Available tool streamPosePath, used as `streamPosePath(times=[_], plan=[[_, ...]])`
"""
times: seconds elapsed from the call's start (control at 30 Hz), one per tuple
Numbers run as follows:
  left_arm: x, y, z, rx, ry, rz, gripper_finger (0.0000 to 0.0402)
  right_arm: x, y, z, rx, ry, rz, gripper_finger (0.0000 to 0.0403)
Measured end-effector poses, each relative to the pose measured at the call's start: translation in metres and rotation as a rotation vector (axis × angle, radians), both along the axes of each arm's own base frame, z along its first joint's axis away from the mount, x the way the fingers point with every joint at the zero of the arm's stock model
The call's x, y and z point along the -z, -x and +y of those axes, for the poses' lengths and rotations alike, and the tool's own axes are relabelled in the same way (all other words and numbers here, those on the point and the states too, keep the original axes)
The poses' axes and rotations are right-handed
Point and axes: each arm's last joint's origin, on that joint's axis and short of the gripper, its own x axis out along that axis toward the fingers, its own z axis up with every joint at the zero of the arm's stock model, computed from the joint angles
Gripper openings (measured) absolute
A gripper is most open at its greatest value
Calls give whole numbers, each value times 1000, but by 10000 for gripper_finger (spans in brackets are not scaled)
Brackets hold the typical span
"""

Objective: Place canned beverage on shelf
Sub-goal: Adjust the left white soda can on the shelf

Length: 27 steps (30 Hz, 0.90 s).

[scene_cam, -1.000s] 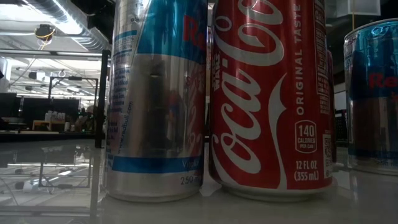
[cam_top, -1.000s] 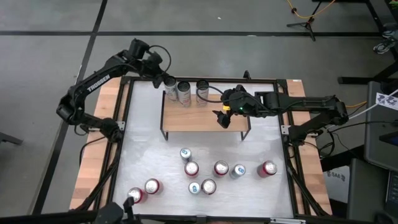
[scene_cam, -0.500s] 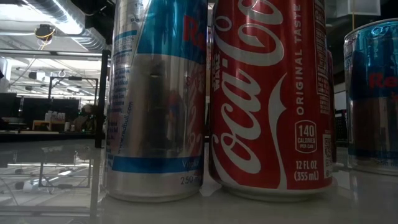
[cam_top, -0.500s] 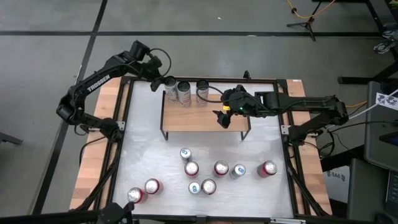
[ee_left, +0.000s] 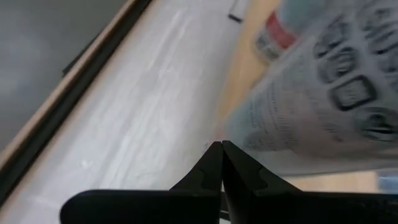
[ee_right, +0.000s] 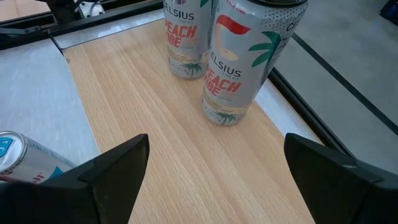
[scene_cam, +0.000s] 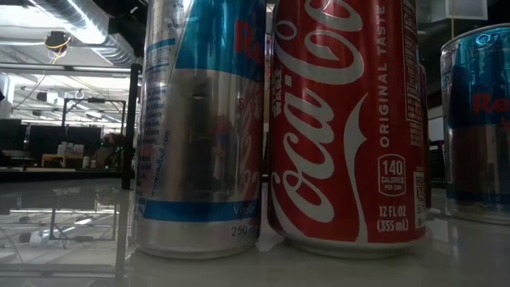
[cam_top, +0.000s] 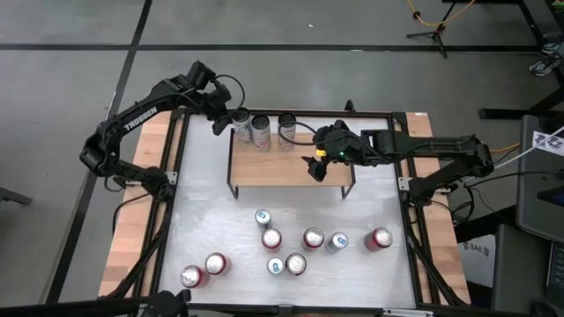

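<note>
We see the low shelf with a light wood plank top and thin black metal legs at the far middle of the white table. Three tall silver cans stand upright in a row along its far left edge. The left gripper is just beside the leftmost can, its fingers clenched together on nothing. The right gripper hovers above the right part of the plank, its fingers spread wide and empty. Nine more cans, red ones and blue-and-silver ones, stand on the table nearer to us.
</note>
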Motion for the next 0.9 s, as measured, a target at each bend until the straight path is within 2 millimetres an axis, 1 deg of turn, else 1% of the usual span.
streamPosePath(times=[0.13, 0.33, 0.5, 0.67, 0.77, 0.9], plan=[[0, 1, 3, -74, -48, 51, 0, 1, -2, 0, 0, 0, -1, 365], [-2, -1, 5, -73, -72, 31, 0, 8, -9, 2, -50, -44, 10, 365], [-4, -7, 3, -28, -79, -21, 0, 17, -25, 4, -112, -91, -10, 365], [-4, -12, -1, -1, -84, -22, 0, 30, -43, 6, -190, -119, -19, 365], [-4, -13, -3, 21, -89, -15, 0, 37, -51, 7, -214, -129, -13, 365], [-2, -12, -5, 26, -74, 3, 0, 42, -54, 7, -223, -131, 5, 365]])
